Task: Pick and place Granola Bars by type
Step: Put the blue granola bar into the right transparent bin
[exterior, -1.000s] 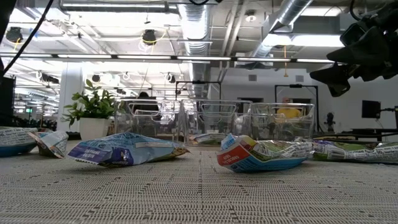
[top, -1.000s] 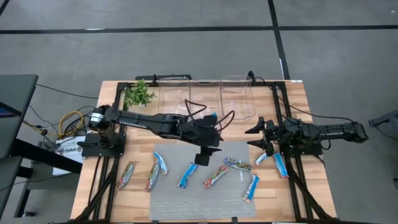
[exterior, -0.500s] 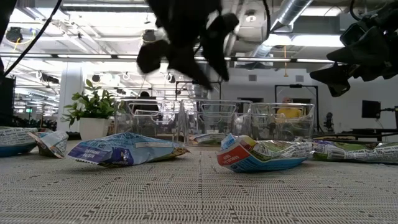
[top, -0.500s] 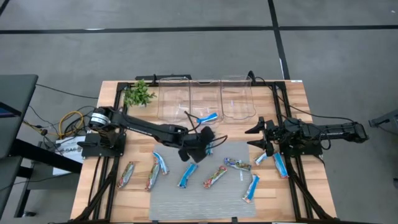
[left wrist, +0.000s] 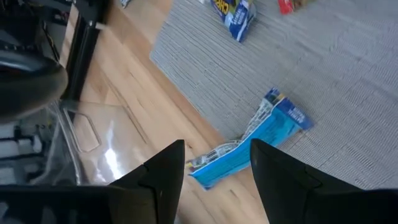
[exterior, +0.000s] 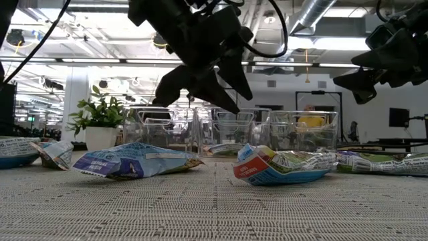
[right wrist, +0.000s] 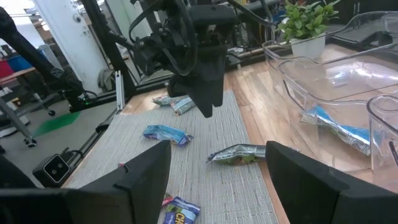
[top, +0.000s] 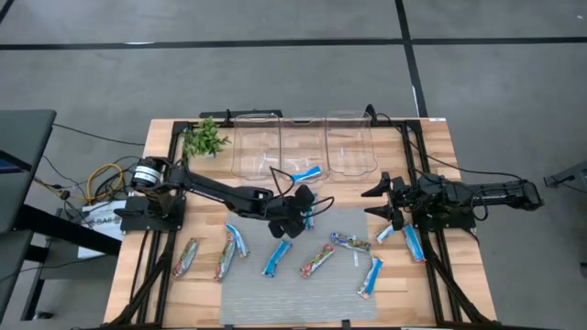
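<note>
Tools first: left tool (top: 292,220) hung over the far edge of the grey mat (top: 303,293), just near of the middle bin (top: 303,147), fingers (left wrist: 165,180) spread w/ nothing between them. Left wrist view looked down past those fingers at a blue-and-white bar (left wrist: 252,146) lying partly on the mat, partly on the wood. Low view showed the same tool (exterior: 200,84) above the bars, clear of the mat.

Right tool (top: 383,202) sat at the right side of the surface (top: 165,293), beside the mat's far right corner, fingers (right wrist: 140,180) spread wide, empty.

Bars: one blue bar in middle bin (top: 309,172), also seen thru the clear wall in right wrist view (right wrist: 339,130). Rest lay loose in a row across the near half: red/green bar (top: 187,257) and another multicoloured one (top: 224,261) on the wood at left, blue bar (top: 238,240) on the mat's left edge, blue bar (top: 276,258), red/orange bar (top: 316,260), silvery bar (top: 350,242) and blue bar (top: 371,276) on the mat. Two more blue bars (top: 413,243) on the wood near the right tool.

Three clear bins stood side by side at the far edge; left bin (top: 255,147) and right bin (top: 349,147) flanked the middle one. Green plant sprig (top: 204,139) at far left, beside the left bin.
</note>
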### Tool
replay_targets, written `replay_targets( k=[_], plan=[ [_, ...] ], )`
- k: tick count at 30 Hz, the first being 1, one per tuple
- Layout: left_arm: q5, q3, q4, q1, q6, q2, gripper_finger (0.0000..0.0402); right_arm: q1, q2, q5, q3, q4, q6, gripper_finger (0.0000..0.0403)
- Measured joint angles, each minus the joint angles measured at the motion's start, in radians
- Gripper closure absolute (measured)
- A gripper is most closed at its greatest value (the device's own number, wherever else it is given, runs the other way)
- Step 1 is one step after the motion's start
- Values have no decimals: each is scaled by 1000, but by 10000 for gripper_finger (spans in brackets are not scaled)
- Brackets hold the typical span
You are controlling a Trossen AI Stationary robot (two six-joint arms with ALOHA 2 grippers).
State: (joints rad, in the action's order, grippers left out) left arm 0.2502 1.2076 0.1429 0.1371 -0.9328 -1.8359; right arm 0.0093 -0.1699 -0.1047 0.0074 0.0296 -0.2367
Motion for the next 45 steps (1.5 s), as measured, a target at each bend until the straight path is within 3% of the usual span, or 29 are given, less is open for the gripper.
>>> replay_targets(
  k=[6, 13, 16, 21, 26, 29, 32, 40, 45],
  plan=[
    [-1, 1, 27, 17, 340, 0, 226, 0, 0, 0, 0, 0, 0, 148],
    [-15, 8, 158, 20, 994, 1, 226, 0, 0, 0, 0, 0, 0, 148],
    [-94, 8, 232, 18, 1269, 1, 226, 0, 0, 0, 0, 0, 0, 148],
    [-339, 8, 362, 13, 1595, 1, 226, 0, 0, 0, 0, 0, 0, 148],
    [-580, 8, 391, 14, 1717, 3, 226, 0, 0, 0, 0, 0, 0, 148],
    [-657, 9, 390, 18, 1761, 10, 226, 0, 0, 0, 0, 0, 0, 148],
    [-638, 9, 415, 27, 1767, 23, 226, 0, 0, 0, 0, 0, 0, 148],
    [-473, 9, 544, 86, 1780, 58, 226, 0, 0, 0, 0, 0, 0, 148],
    [-444, 9, 478, 143, 1850, 54, 226, 0, 0, 0, 0, 0, 0, 148]
  ],
)
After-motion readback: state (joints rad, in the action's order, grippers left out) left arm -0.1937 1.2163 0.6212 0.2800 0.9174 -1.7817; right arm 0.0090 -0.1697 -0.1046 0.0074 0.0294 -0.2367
